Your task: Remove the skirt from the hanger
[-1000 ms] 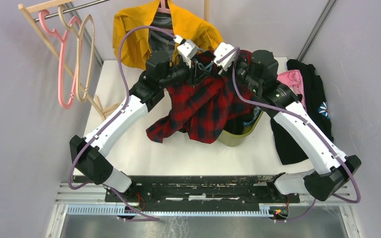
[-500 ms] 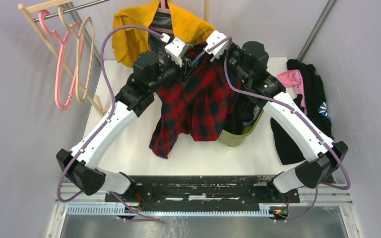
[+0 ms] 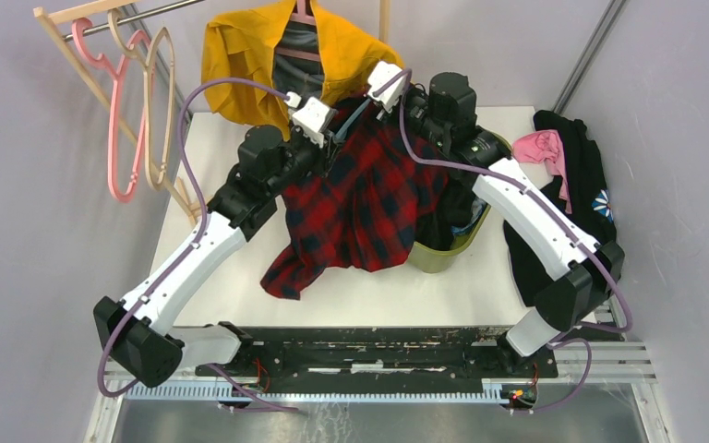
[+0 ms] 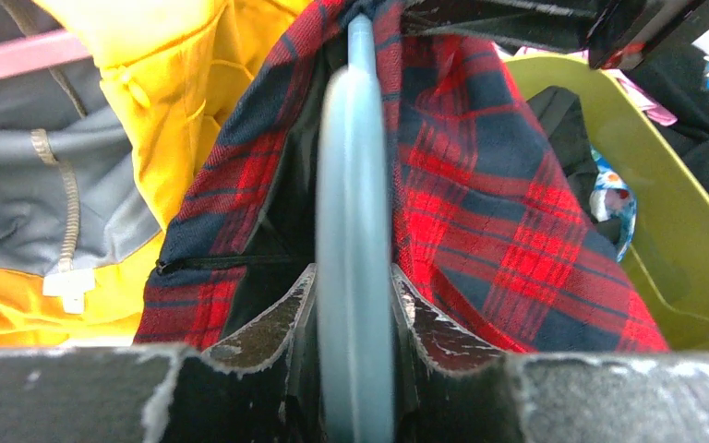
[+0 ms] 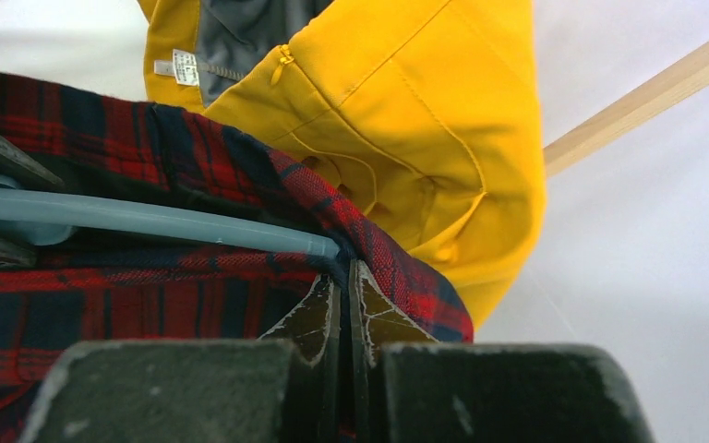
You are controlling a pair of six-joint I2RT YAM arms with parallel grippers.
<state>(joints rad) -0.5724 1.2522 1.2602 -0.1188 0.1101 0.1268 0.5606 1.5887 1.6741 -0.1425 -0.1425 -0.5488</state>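
A red and navy plaid skirt (image 3: 360, 203) hangs between my two arms above the table, on a grey-blue plastic hanger (image 4: 355, 185). My left gripper (image 3: 332, 138) is shut on the hanger, which stands edge-on between its fingers (image 4: 268, 323). My right gripper (image 3: 390, 103) is shut on the skirt's waistband edge (image 5: 346, 254), right at the tip of the hanger arm (image 5: 166, 220). The skirt's hem droops to the table near the front (image 3: 286, 277).
A yellow jacket with a grey lining (image 3: 268, 46) hangs on a pink hanger at the back. Empty pink and wooden hangers (image 3: 129, 101) hang on a rack at the left. An olive bin (image 3: 448, 245) of clothes stands under the skirt's right side. Black and pink clothes (image 3: 563, 175) lie at the right.
Both grippers have moved to the left with the skirt and hanger. The skirt now hangs longer and straighter, and its hem has swung toward the front left.
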